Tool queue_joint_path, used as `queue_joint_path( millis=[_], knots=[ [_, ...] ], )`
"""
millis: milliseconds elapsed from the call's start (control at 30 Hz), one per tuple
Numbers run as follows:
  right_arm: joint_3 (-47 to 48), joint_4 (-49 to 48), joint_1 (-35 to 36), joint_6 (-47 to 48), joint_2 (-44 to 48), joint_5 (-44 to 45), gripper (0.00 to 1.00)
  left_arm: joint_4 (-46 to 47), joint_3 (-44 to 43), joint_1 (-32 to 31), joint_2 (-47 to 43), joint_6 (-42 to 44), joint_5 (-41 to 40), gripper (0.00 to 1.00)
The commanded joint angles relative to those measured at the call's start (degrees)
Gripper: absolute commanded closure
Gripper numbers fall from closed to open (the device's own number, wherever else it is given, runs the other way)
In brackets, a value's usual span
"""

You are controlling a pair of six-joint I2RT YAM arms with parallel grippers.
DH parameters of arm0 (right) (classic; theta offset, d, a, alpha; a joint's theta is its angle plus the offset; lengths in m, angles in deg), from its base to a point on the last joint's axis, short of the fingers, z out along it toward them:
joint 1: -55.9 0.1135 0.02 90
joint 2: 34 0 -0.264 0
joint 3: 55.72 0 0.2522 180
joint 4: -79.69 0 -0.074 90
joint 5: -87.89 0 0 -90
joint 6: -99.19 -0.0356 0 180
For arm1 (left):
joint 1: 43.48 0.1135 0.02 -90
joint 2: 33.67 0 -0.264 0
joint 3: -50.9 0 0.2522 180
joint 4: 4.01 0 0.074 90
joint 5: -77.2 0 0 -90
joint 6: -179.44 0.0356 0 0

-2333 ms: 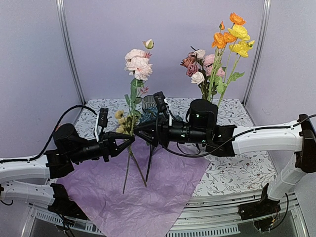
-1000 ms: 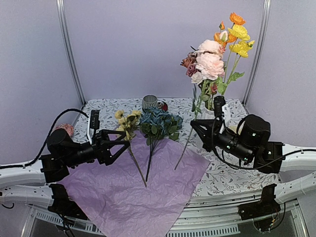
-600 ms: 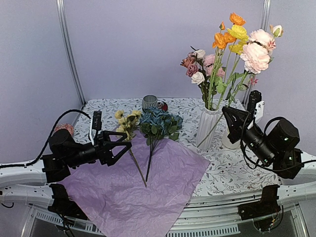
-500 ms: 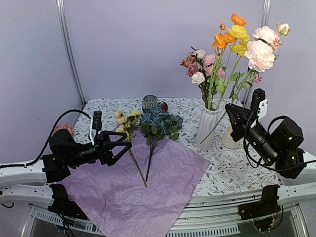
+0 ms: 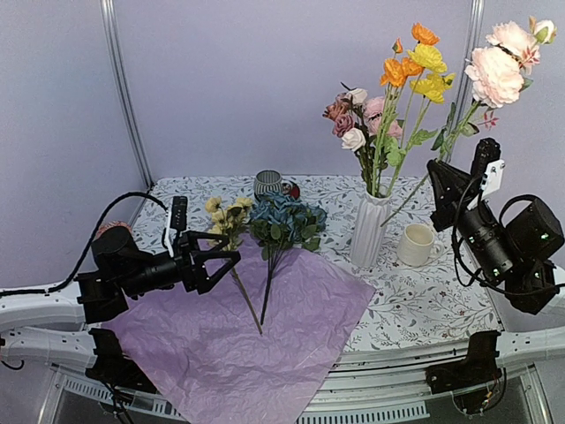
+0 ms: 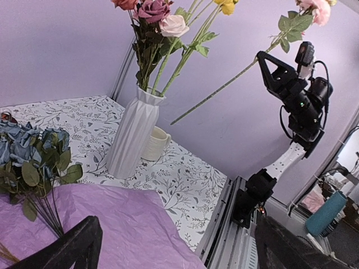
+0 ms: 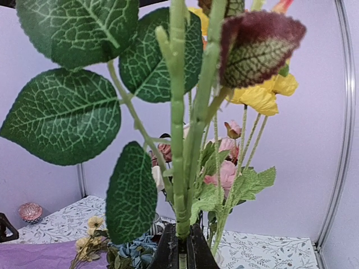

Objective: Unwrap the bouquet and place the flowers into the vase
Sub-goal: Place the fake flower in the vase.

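Note:
The white ribbed vase [image 5: 368, 231] [image 6: 130, 140] stands at the back right and holds orange, yellow, mauve and cream flowers [image 5: 388, 97]. My right gripper [image 5: 437, 177] [image 7: 184, 241] is shut on the green stem [image 7: 178, 140] of a pink rose spray [image 5: 494, 71], held high to the right of the vase. The stem's lower end hangs just right of the vase neck, outside it. Dusty blue roses [image 5: 284, 221] [image 6: 28, 151] and cream-yellow blooms [image 5: 225, 212] lie on the spread purple tissue paper [image 5: 265, 327]. My left gripper [image 5: 234, 246] [image 6: 179, 252] hovers open over the paper beside the cream-yellow stems.
A cream mug [image 5: 415, 245] [image 6: 154, 143] sits right of the vase, below the held stem. A striped grey cup [image 5: 267, 184] beside a small red object [image 5: 292, 189] stands at the back. The table's metal front rail [image 6: 241, 224] runs near the paper's corner.
My right arm has carried the pink rose spray from mid-table to the right and upward, now tilted above and right of the vase. The left gripper stays open, nearly still.

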Motion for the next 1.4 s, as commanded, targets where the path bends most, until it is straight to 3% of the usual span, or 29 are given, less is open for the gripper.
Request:
queue_joint_path(
  millis=[0, 267, 567, 1367],
  knots=[
    [1.6, -2.0, -2.4, 2.4, 1.7, 4.4, 0.97, 0.0, -0.6, -0.6, 0.2, 0.0, -0.5, 0.03],
    [2.8, 6.6, -16.3, -12.2, 0.5, -3.2, 0.97, -0.6, -1.6, -0.6, 0.2, 0.0, -1.0, 0.03],
    [0.5, -0.4, -20.5, -23.1, -0.3, -11.7, 0.98, -0.1, -0.1, -0.6, -0.9, -0.7, -2.8, 0.03],
    [7.1, -9.8, -24.1, -18.8, -10.4, -12.8, 0.98, -1.1, -0.7, -0.5, 0.1, -0.3, -2.6, 0.03]
  ],
)
